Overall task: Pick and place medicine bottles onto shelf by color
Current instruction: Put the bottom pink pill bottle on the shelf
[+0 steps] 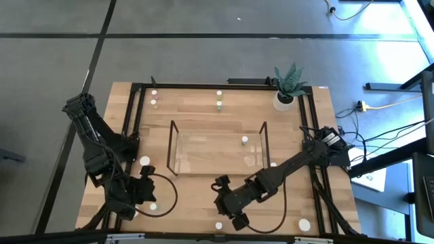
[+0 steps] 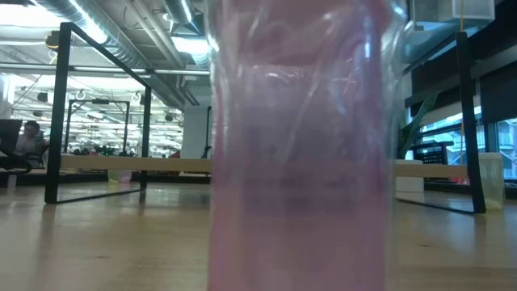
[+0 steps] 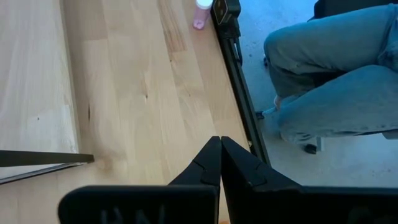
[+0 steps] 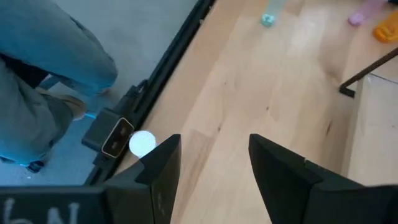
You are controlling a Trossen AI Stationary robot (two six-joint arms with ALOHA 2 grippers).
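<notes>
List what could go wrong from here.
1. The right gripper hangs open near the table's front edge with a white-capped bottle just outside one jaw; a misaligned descent could knock it off.
2. A person's leg sits close beyond that edge.
3. The shelf holds only one bottle; most remain scattered.

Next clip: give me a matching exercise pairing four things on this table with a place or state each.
Things:
1. left gripper
2. right gripper
3. plant pot
4. white-capped bottle

Places or states:
A. far right corner of the table
B. inside the shelf
C. shut, empty
D. open, empty

Pairs: 1-C, 2-D, 3-A, 4-B
</notes>
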